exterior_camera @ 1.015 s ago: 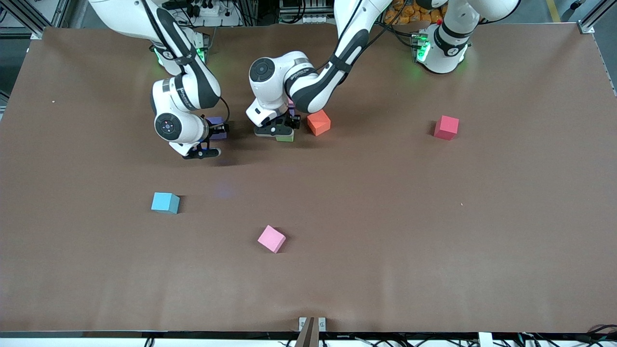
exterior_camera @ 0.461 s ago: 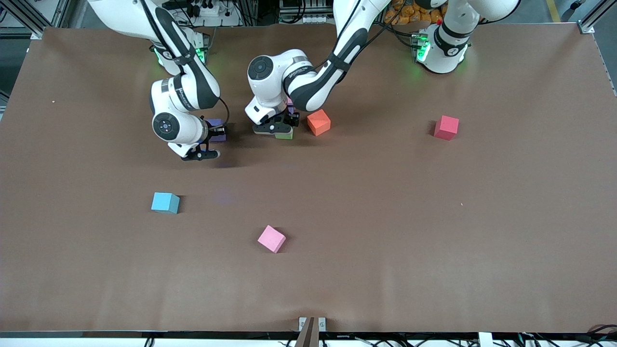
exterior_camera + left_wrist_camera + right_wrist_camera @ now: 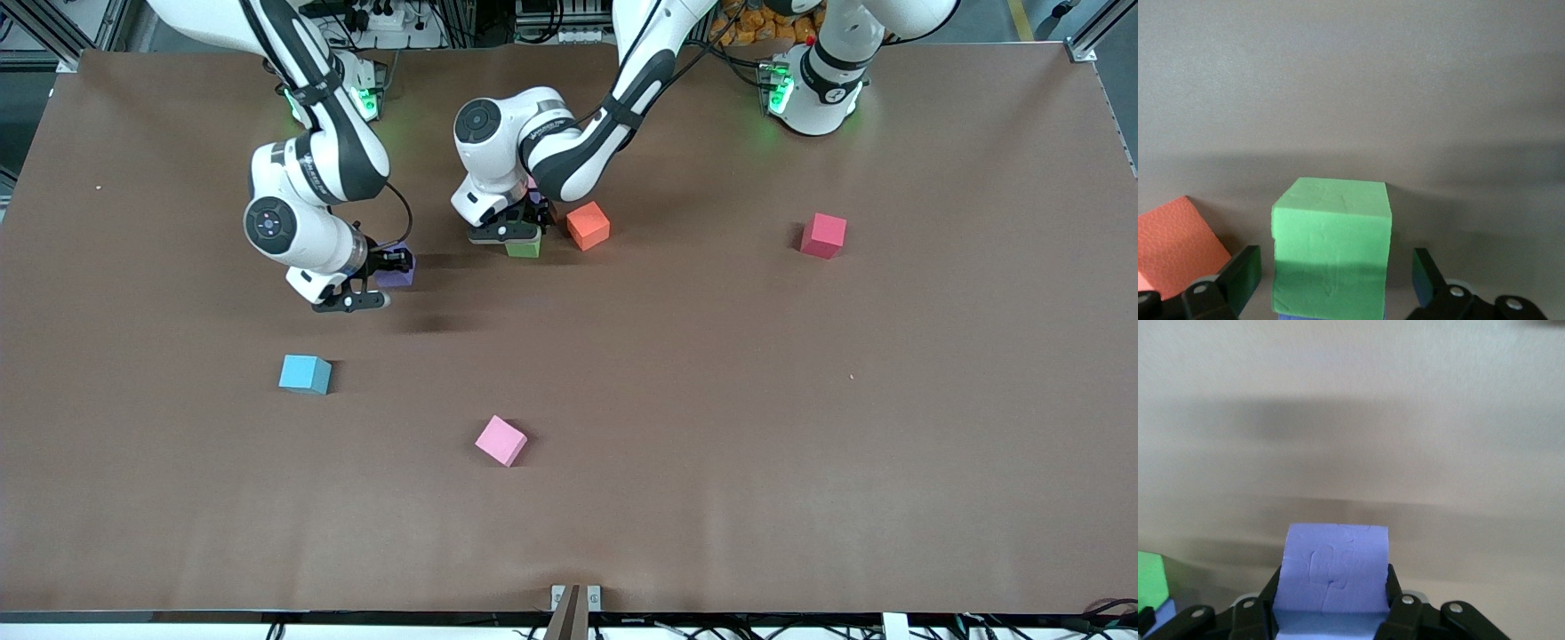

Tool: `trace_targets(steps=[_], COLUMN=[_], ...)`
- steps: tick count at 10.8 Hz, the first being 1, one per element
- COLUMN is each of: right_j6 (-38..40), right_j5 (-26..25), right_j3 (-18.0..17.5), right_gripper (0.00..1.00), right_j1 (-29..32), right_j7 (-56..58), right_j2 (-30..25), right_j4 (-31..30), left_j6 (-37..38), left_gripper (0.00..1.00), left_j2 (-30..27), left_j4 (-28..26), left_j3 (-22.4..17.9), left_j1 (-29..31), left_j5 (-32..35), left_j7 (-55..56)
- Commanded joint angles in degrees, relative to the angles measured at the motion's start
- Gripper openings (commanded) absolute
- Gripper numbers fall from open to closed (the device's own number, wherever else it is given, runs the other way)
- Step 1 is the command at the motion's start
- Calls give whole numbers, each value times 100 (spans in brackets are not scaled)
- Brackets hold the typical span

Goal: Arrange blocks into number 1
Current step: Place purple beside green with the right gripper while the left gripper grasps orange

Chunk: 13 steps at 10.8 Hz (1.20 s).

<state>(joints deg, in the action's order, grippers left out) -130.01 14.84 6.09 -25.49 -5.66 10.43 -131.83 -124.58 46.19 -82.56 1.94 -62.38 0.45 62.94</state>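
Observation:
The green block rests on the table between the spread fingers of my left gripper, which is open and touches neither side. Most of it is hidden under the left gripper in the front view, where only an edge of the green block shows. A sliver of a purple block lies against it under the hand. Beside it sits the orange block. My right gripper is shut on the other purple block, held just above bare table. The pink block lies nearest the front camera.
A cyan cube sits toward the right arm's end, nearer the front camera than the right gripper. A red cube stands toward the left arm's end. The brown table stretches wide around them.
The left gripper has opened and let go of the green block. The right gripper has closed on the purple block and carried it off its spot, toward the front camera.

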Motion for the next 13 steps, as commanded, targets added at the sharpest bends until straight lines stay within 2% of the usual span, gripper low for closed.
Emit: trace_targets(steps=[1, 4, 6, 8, 10, 12, 13], right_j6=[11, 20, 37, 46, 99, 81, 12], right_j5=[72, 98, 72, -59, -742, -772, -728], right_j3=[-21, 94, 259, 436, 506, 498, 489], right_gripper=[43, 43, 43, 43, 43, 43, 44], right_j1=[-26, -96, -419, -806, -1175, -1518, -1642], right_j7=[3, -14, -40, -189, -932, -1698, -2006], right_j2=[-41, 20, 300, 669, 1073, 1320, 1365], right_j4=[270, 578, 1051, 1561, 2106, 2354, 2346], left_j6=[275, 363, 713, 707, 628, -133, -302], left_gripper=[100, 100, 100, 100, 100, 100, 100], left_j2=[-258, -671, -943, -1312, -1681, -2243, -2324], left_j4=[12, 12, -153, -776, -1469, -2531, -2754], left_j3=[-123, -623, -677, -677, -660, -607, -494], left_j1=[32, 190, 540, 647, 700, 727, 710], left_j5=[-19, -19, -19, -10, -71, -202, -264], left_j7=[296, 429, 465, 438, 508, 596, 910])
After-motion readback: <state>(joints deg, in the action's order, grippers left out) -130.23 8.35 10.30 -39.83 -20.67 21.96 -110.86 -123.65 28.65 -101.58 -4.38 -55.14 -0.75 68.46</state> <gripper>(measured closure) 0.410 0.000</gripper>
